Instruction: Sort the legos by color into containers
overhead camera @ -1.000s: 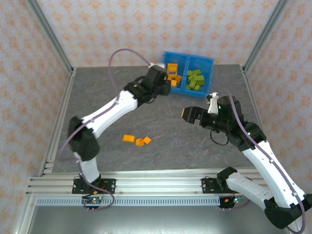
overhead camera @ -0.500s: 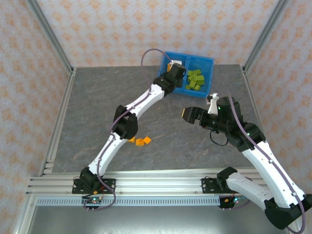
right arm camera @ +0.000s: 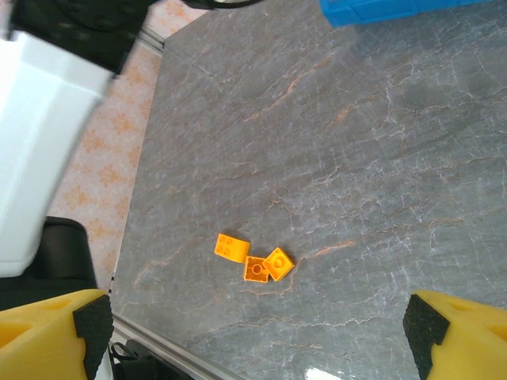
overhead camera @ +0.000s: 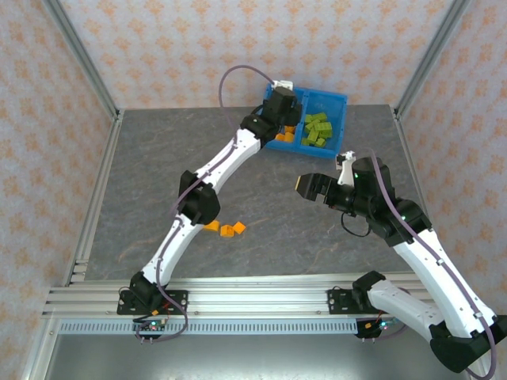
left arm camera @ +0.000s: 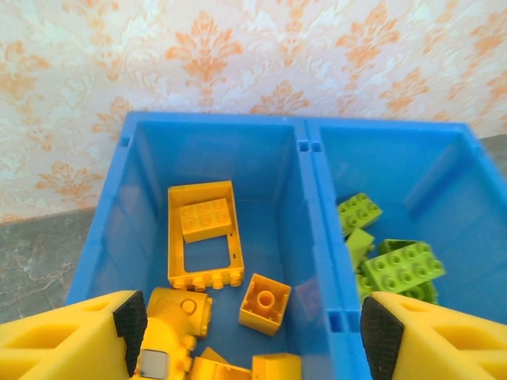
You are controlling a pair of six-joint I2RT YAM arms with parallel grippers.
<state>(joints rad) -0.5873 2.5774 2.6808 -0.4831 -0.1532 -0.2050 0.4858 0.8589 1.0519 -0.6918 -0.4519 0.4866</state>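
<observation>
The blue bin (overhead camera: 341,100) stands at the table's far edge, its two compartments side by side. Orange legos (left arm camera: 204,233) lie in the left compartment and lime green legos (left arm camera: 400,265) in the right, split by the divider (left arm camera: 305,206). My left gripper (overhead camera: 279,103) hangs over the orange side, open, with nothing between its fingers (left arm camera: 131,321). Three orange legos (overhead camera: 227,230) lie loose on the table near the left arm's elbow. From the right wrist they show as a tight cluster (right arm camera: 256,267). My right gripper (overhead camera: 307,187) hovers high over mid-table, open and empty.
The grey stone-patterned table (overhead camera: 158,174) is walled by patterned panels and metal posts. A metal rail (overhead camera: 238,305) runs along the near edge. The left arm stretches diagonally across the table to the bin (right arm camera: 372,9).
My left arm has reached from beside the bin to over its orange compartment, and its jaws have opened. The right arm has stayed still.
</observation>
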